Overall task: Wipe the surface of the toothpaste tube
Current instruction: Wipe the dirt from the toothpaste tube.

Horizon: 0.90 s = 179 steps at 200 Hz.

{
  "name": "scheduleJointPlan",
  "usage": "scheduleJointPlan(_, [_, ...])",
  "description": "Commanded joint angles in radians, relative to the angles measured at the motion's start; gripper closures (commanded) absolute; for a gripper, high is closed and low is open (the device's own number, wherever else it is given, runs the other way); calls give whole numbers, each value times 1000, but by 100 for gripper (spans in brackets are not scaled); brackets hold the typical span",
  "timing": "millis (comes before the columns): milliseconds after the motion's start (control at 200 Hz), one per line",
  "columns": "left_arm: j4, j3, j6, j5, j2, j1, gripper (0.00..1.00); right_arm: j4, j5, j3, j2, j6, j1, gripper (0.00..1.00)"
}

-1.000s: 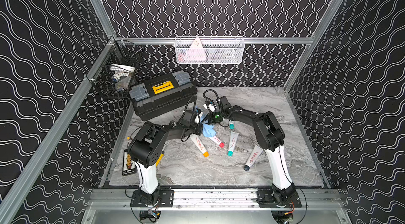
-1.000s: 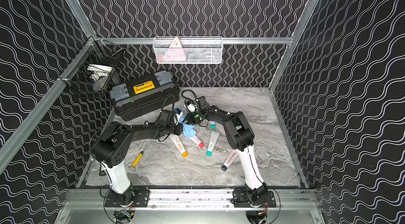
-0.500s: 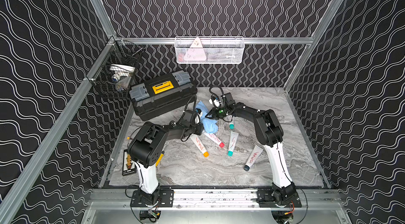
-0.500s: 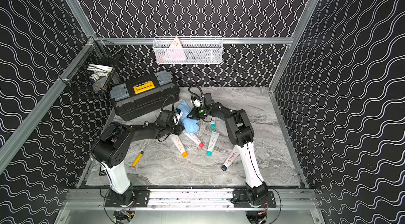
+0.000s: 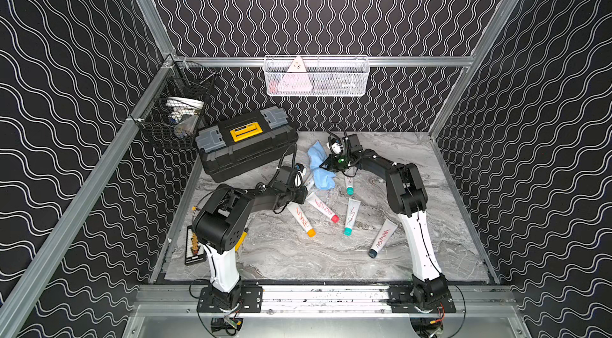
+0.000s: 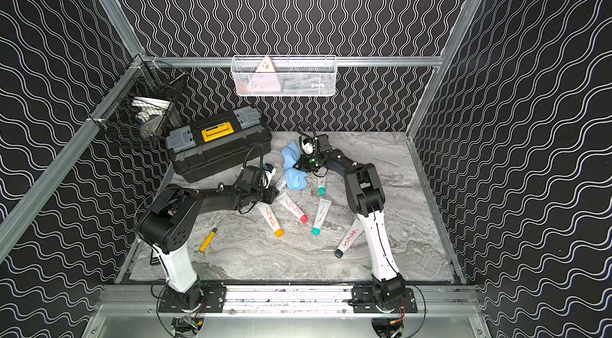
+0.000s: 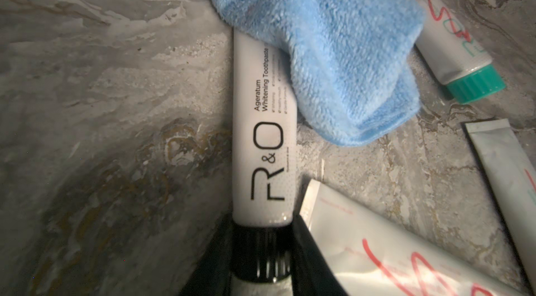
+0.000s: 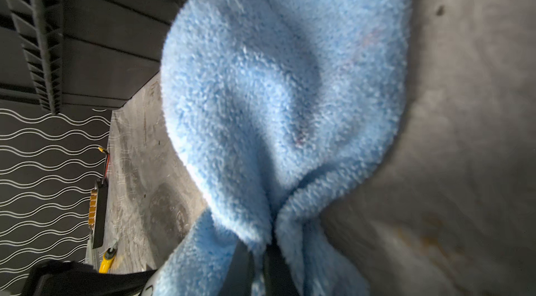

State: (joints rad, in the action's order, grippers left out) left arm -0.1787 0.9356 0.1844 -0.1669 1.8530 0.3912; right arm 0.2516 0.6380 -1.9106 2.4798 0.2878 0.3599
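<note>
The left claw (image 7: 261, 262) is drawn narrow, its jaws pinching the black cap (image 7: 261, 239) of the toothpaste tube (image 7: 264, 149). The tube lies flat on the marble table (image 7: 101, 106) and runs straight out ahead of this claw, label up. Off the claw's outer side sits the black toolbox (image 5: 246, 144), well apart from the work.

From the cap outward, the near stretch of the tube is bare. Its printed lettering shows, with no scribble or smear that I can make out. The end farthest from the left claw is hidden beneath the blue cloth (image 7: 342, 57), which drapes over it and spills onto the table on the inner side.

The right claw (image 8: 259, 254) is clamped tight on a gathered fold of that cloth, with the bulk of it ballooning ahead of its tips. A faint reddish fleck shows on the pile in the right wrist view.

Just beside the left claw's inner jaw lies the crimped end of a red-scribbled tube (image 7: 377, 251). Beyond the cloth is a teal-capped tube (image 7: 458, 57). Neither is gripped.

The wipe looks under way rather than finished, since the cloth sits on the far end only. Whether the bare near stretch has had its pass cannot be told. That length, the sides and the unseen underside likely remain.
</note>
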Motion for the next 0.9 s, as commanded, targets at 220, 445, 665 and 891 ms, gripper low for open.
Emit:
scheduleJointPlan(220, [-12,1,0,-11,-3,-2,84,86,-38,23,-33,-41,36,100])
scheduleJointPlan(445, [-8,4,2,-9,-2,-2,85,52,-11,92,-72,-24,64,100])
scheduleJointPlan(665, [-1,9,2,-4,6,-2,84,2,31,175,-110,-10,110,100])
scheduleJointPlan(891, [-6,5,3,-6,2,-2,84,22,68,227,-151,-41,173,100])
